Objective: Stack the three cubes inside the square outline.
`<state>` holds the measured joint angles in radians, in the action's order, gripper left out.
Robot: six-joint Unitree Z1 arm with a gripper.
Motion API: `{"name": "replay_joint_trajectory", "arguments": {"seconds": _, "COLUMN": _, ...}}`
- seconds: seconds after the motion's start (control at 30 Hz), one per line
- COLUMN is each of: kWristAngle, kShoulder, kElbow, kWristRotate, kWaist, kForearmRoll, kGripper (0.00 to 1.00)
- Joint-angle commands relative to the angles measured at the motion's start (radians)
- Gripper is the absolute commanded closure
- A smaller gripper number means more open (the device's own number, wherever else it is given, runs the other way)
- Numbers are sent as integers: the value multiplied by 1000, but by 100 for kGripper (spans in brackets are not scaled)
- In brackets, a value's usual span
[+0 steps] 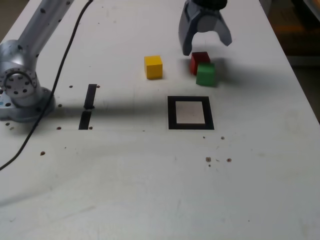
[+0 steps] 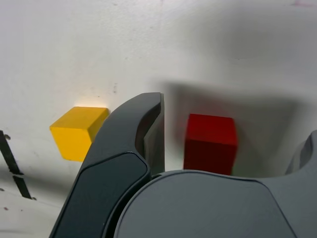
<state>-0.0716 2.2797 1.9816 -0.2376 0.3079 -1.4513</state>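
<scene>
My gripper (image 1: pixel 207 46) hangs open just above and behind the red cube (image 1: pixel 199 61), holding nothing. The green cube (image 1: pixel 205 74) sits touching the red cube's front right corner. In the exterior view the yellow cube (image 1: pixel 153 66) stands alone to their left. The square outline (image 1: pixel 172 113), black with a white centre, lies nearer the camera than the cubes and has nothing in it. In the wrist view the red cube (image 2: pixel 210 144) sits between my two fingers (image 2: pixel 133 144), and the yellow cube (image 2: pixel 78 133) is outside them. The green cube is hidden there.
Two short black strips (image 1: pixel 90 96) lie at the exterior view's left, near the arm's grey base (image 1: pixel 20 85). A black cable (image 1: pixel 65 55) runs past the base. Small dark specks dot the white table (image 1: pixel 150 190), whose edge (image 1: pixel 295 75) falls away at the right.
</scene>
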Motion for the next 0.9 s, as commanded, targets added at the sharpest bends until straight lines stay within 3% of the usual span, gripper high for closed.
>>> {"name": "replay_joint_trajectory", "arguments": {"seconds": 0.0, "kWristAngle": 1, "kShoulder": 0, "kElbow": -6, "kWristRotate": 1, "kWaist": -2, "kForearmRoll": 4, "kGripper": 6}}
{"name": "replay_joint_trajectory", "arguments": {"seconds": 0.33, "kWristAngle": 29, "kShoulder": 45, "kElbow": -41, "kWristRotate": 6, "kWaist": -10, "kForearmRoll": 73, "kGripper": 15}}
{"name": "replay_joint_trajectory", "arguments": {"seconds": 0.77, "kWristAngle": 26, "kShoulder": 25, "kElbow": -57, "kWristRotate": 39, "kWaist": -8, "kForearmRoll": 81, "kGripper": 55}}
{"name": "replay_joint_trajectory", "arguments": {"seconds": 0.87, "kWristAngle": 28, "kShoulder": 18, "kElbow": -57, "kWristRotate": 42, "kWaist": -11, "kForearmRoll": 83, "kGripper": 60}}
